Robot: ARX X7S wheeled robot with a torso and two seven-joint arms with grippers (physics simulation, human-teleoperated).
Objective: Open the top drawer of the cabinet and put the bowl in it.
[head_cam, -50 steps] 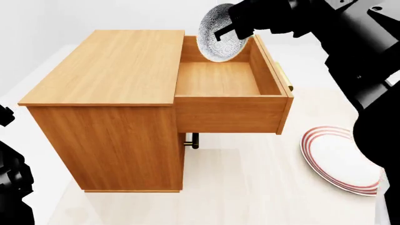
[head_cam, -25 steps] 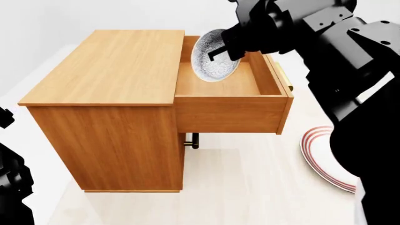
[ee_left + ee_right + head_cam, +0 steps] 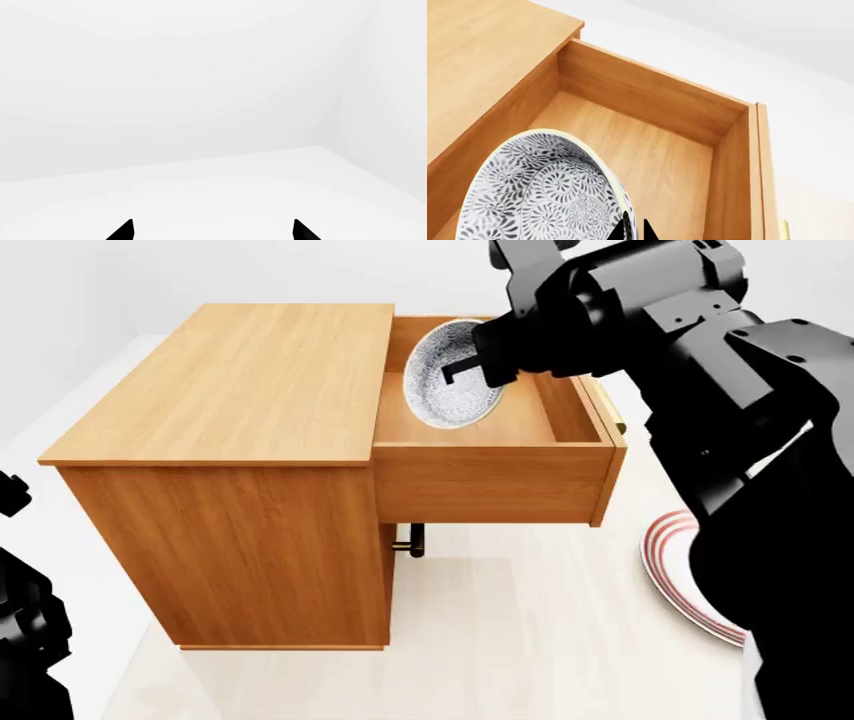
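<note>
Nearest, the left gripper (image 3: 212, 231) shows only two black, wedge-shaped tips spread apart over blank white floor, holding nothing. Farther out, the boxy, smooth-grained orange-brown cabinet (image 3: 227, 470) has its top drawer (image 3: 494, 475) pulled open, brass bar handle on its front. Beyond, the right gripper (image 3: 481, 362) pinches the rim of the round patterned bowl (image 3: 451, 375), tilted on edge above the drawer's bare wooden floor.

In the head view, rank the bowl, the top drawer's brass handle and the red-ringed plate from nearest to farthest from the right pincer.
1. The bowl, held tilted in the right pincer over the open top drawer.
2. The brass handle, on the drawer's front, beside the arm.
3. The red-ringed plate, on the floor beyond the drawer front, partly hidden by the arm.
</note>
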